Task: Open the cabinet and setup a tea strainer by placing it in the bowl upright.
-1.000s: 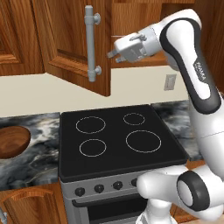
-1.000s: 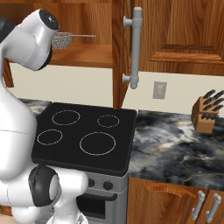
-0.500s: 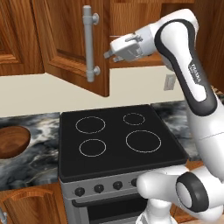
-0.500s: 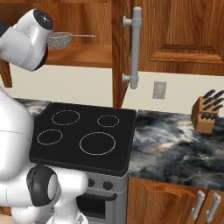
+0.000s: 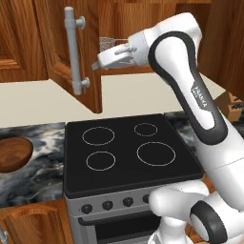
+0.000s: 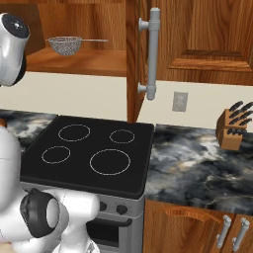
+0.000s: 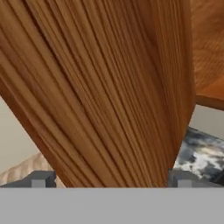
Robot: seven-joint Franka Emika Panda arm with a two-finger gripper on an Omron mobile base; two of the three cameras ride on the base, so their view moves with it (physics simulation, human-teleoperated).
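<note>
The cabinet's left door stands swung out over the stove, its grey bar handle facing me. In the right base view the right door is seen edge-on. My gripper is open and sits close against the door's inner side; in the hand view, wood grain fills the space above my gripper. The tea strainer lies on the open shelf with its thin handle pointing right, and its mesh shows just behind my hand. The wooden bowl rests on the marble counter at far left.
A black four-ring stove lies below the cabinet. The cabinet's right door is open. A knife block stands on the right counter, with a wall socket behind it.
The left door has swung wider open to the left, and my gripper has followed it leftward along its inner side. The strainer and bowl have not moved.
</note>
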